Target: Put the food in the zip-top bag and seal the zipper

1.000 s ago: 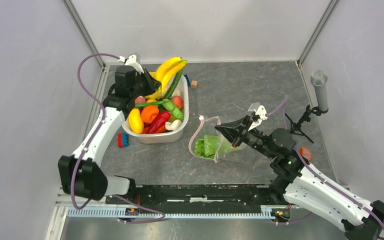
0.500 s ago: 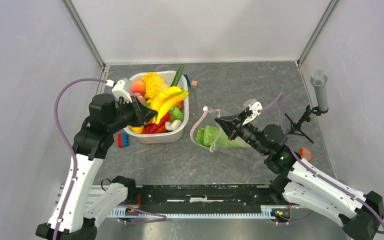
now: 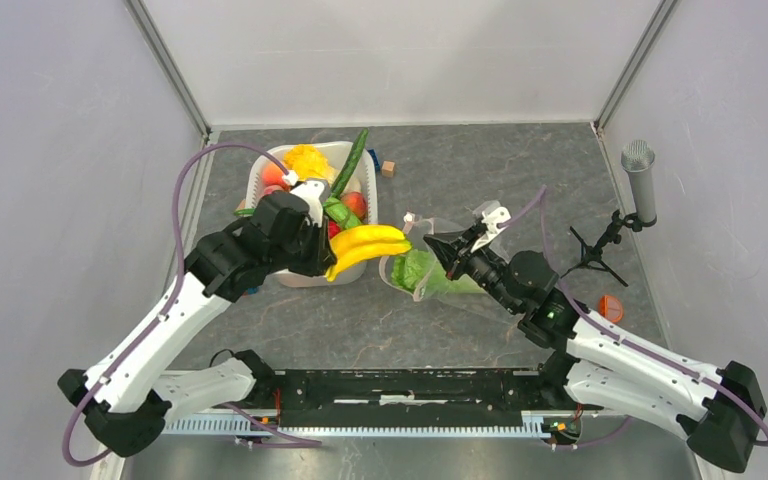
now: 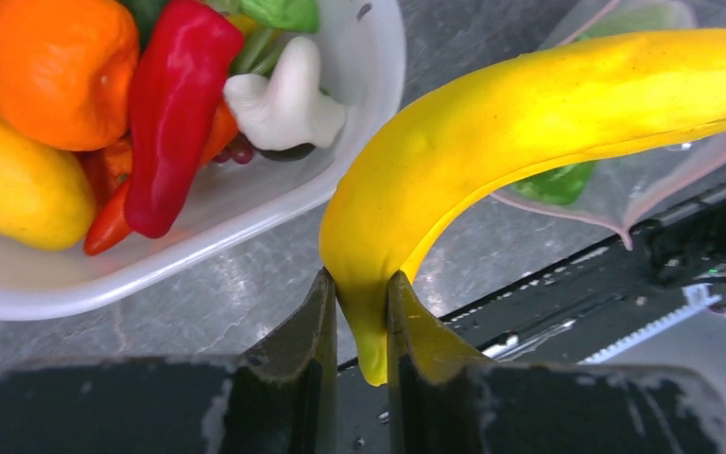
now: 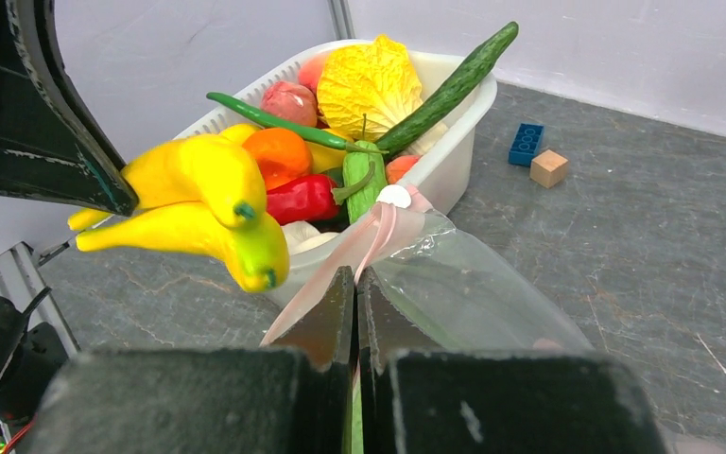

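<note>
- My left gripper (image 4: 360,288) pinches the yellow bananas (image 4: 529,104) by the stem, up beside the zip-top bag (image 5: 473,284).
- My right gripper (image 5: 354,284) is clamped on the bag's pink zipper (image 5: 375,232); cabbage (image 3: 415,270) sits inside.

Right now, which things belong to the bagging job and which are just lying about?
Job: bananas in the left gripper; zip-top bag held by the right gripper, cabbage inside; pink zipper; produce in the white tub.
Lying about: wooden block; blue block; grey microphone.
</note>
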Motion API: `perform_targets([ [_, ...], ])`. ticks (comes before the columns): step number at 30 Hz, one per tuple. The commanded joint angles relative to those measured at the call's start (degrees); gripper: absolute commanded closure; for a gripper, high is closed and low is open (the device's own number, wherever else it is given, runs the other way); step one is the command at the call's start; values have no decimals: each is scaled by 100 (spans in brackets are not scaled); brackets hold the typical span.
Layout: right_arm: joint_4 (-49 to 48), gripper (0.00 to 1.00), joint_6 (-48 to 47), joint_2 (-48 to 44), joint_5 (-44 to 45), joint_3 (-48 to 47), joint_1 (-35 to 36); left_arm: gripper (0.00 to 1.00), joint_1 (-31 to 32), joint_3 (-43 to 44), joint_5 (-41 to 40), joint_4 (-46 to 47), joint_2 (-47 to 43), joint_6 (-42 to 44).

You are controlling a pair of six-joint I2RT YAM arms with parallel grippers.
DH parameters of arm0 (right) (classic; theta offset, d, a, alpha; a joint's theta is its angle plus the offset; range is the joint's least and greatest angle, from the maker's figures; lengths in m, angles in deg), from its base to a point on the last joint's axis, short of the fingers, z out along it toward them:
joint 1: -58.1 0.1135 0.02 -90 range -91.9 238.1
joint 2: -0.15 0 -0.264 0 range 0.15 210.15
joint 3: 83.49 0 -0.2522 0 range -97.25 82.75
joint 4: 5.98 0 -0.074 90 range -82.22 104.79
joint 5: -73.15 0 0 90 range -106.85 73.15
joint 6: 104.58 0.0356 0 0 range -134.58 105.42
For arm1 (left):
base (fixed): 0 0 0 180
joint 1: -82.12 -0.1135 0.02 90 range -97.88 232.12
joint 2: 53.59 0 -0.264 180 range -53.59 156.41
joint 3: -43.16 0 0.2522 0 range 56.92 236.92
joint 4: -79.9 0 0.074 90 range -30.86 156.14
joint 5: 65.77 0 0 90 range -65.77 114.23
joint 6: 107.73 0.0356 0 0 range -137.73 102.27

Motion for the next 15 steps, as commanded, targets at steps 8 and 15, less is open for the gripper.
perform_targets([
  [8, -396, 100, -453, 23, 833, -347, 555, 98, 744, 380, -1350, -262, 690, -441],
  [15, -299, 100, -763, 61, 1396, -397, 995, 98, 1054, 541, -1544, 27, 1125, -596],
])
